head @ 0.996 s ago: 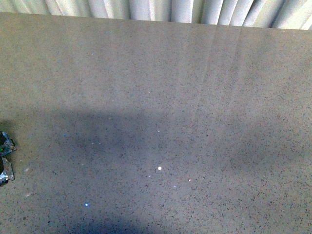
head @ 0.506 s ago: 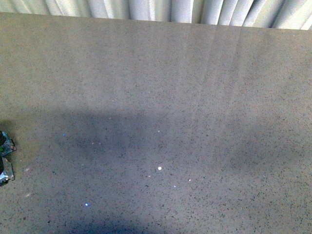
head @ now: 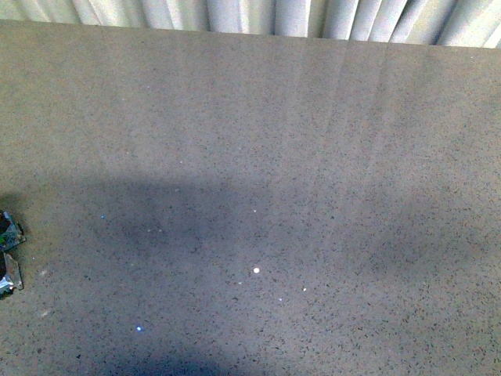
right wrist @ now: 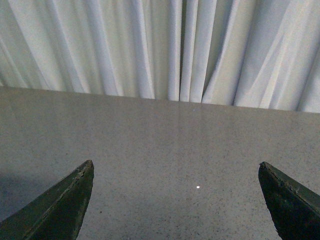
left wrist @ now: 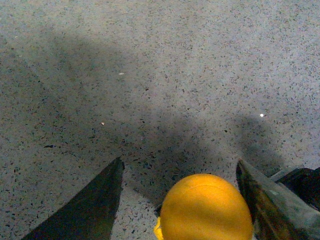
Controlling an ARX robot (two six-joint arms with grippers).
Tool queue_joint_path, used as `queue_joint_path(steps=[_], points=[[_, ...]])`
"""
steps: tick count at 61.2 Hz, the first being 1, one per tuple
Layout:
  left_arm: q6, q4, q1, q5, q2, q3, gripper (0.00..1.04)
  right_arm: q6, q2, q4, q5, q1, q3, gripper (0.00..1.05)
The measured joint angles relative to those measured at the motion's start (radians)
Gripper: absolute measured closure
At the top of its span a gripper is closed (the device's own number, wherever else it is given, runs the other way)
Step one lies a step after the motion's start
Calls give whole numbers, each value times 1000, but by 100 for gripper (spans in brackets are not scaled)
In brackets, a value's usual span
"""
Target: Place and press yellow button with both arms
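Front view: a bit of the left arm shows at the tabletop's left edge.
Left wrist: the button sits between the left fingers, nearer one; I cannot tell whether they grip it.
Right wrist: the right fingers are spread wide and empty, facing the far curtain.

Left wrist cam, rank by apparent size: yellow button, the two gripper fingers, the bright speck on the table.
1. yellow button: largest, though close to the lens and cropped by the frame.
2. gripper fingers, both: they look alike and both are cropped, so not ranked apart.
3. bright speck: smallest.
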Motion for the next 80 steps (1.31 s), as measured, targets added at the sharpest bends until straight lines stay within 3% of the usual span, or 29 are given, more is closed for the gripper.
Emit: queue_joint_path(steps=[11, 38, 56, 66, 78, 80], points=[[0, 1, 0, -2, 0, 0, 69, 0, 0, 0, 0, 0, 0, 9], [10, 8, -5, -7, -5, -3, 71, 0, 0, 0, 0, 0, 0, 9], [51, -95, -11, -21, -221, 0, 71, 0, 0, 0, 0, 0, 0, 9], [55, -183, -151, -78, -382, 43, 71, 0, 0, 0, 0, 0, 0, 9], [22, -147, -468, -216, -372, 84, 71, 0, 0, 0, 0, 0, 0, 9], [17, -115, -554, -250, -334, 99, 71, 0, 0, 0, 0, 0, 0, 9]])
